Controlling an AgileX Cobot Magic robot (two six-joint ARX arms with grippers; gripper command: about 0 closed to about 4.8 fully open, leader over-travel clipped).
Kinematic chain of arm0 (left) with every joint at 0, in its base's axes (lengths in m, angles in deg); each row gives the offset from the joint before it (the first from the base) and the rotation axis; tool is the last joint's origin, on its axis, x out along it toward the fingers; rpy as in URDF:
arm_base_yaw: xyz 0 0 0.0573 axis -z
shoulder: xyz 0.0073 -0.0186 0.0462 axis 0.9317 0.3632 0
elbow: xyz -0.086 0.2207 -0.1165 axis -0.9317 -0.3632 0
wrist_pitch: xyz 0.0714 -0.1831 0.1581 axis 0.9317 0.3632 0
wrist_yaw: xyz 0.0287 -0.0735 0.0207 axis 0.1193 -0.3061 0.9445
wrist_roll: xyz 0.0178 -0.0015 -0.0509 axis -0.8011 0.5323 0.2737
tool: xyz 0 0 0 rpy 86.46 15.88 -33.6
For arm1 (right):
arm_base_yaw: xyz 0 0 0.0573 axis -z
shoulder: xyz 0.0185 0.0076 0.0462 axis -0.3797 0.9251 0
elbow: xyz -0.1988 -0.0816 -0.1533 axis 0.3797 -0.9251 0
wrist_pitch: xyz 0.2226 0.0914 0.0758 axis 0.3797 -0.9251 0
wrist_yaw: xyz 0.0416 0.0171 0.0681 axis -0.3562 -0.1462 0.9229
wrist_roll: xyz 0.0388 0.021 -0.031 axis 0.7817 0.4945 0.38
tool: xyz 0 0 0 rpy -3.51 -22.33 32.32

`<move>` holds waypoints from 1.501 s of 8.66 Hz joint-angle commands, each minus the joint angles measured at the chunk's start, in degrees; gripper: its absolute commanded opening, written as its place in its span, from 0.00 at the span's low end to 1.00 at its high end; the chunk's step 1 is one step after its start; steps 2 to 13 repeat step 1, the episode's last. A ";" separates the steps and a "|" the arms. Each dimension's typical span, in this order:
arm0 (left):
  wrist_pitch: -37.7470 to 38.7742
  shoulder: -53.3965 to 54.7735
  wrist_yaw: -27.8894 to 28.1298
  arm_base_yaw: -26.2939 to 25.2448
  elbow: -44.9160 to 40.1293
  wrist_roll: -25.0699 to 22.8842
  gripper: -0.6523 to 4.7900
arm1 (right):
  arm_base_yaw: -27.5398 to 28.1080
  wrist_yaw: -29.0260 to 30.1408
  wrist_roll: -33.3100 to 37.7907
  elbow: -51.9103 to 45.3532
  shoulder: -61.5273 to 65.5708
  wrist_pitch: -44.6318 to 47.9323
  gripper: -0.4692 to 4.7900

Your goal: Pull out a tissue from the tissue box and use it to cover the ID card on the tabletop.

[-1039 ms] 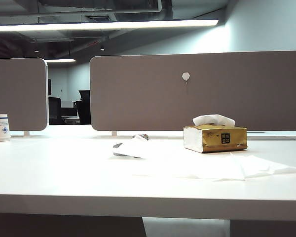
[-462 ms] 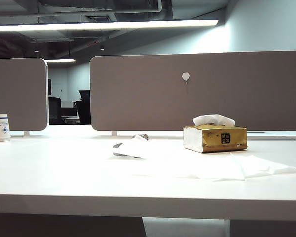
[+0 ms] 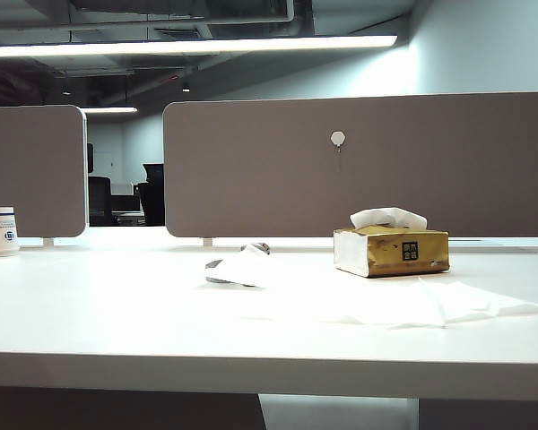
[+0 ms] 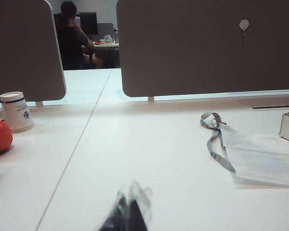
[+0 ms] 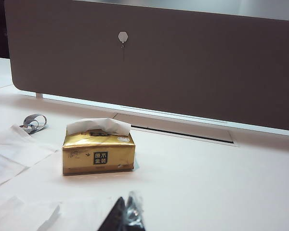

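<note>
Your left claw [image 4: 126, 214] and right claw [image 5: 125, 214] both sat parked low at the near edge of the table [image 3: 117, 313], tips together, holding nothing. The tissue [image 4: 260, 156] lay flat well ahead of the left claw and off to its right, spread over the card, which you could see only faintly through it; only the lanyard [image 4: 213, 139] stuck out from under it. So the covering step looked done, and the next move probably called for nothing beyond staying clear of the sheet. The tissue box [image 5: 98, 153] stood ahead of the right claw, slightly left, a white tuft up top. A wider creased sheet [image 3: 430, 303] lay in front of the box. A paper cup [image 4: 17, 111] and a red ball [image 4: 0, 137] sat far left of the left claw; neither was in the way.
</note>
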 commanded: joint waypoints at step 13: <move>-0.33 0.00 0.00 -0.02 0.13 0.20 0.11 | 0.04 0.22 0.07 0.07 -0.09 0.77 0.08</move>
